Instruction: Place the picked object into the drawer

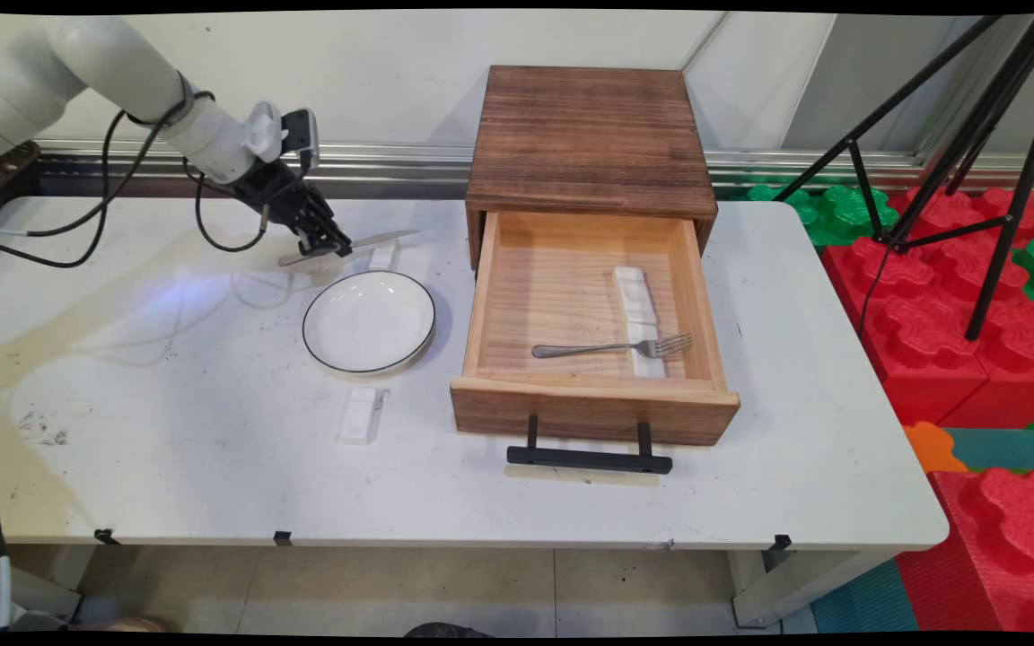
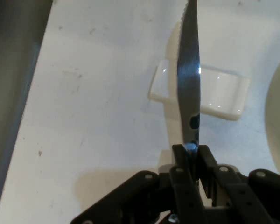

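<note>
White tabletop (image 1: 212,449) with a plate (image 1: 369,321) as the reference. Just behind the plate, the gripper (image 1: 330,244) has its fingers (image 2: 184,163) clamped on a knife (image 1: 351,246), held above a small white rest (image 2: 210,91). Right of the plate sits an open wooden drawer (image 1: 593,408) with a fork (image 1: 611,347) inside.

Main camera looks down across the tabletop (image 1: 212,467) toward the wall; hand camera sits close above its ten-o'clock corner, which both share.
</note>
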Motion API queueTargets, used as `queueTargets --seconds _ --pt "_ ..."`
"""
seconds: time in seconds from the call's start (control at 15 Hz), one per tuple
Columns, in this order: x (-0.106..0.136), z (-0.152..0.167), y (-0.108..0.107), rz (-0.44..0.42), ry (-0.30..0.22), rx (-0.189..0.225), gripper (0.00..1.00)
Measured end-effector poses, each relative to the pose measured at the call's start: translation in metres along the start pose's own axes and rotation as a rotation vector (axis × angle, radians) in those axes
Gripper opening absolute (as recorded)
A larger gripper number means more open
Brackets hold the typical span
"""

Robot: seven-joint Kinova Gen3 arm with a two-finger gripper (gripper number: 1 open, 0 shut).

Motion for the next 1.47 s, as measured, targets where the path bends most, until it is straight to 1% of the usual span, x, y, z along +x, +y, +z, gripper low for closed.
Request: queueTargets --seconds 0.27,0.67,0.87,1.07,1.2,1.33,1.4,1.47 --pt "0.002 -0.024 0.004 0.004 0.019 -0.006 0.0" --pt "0.007 -0.077 0.015 0.028 0.059 -0.029 0.0" --pt "0.019 -0.102 0.024 0.047 0.094 -0.048 0.0" --pt "0.031 -0.118 0.032 0.058 0.124 -0.062 0.0" --pt "0.043 -0.131 0.041 0.066 0.155 -0.074 0.0" --pt "0.061 -0.143 0.054 0.068 0.2 -0.09 0.0" --pt "0.066 -0.145 0.057 0.068 0.211 -0.093 0.0" --pt "0.078 -0.149 0.065 0.067 0.238 -0.102 0.0"
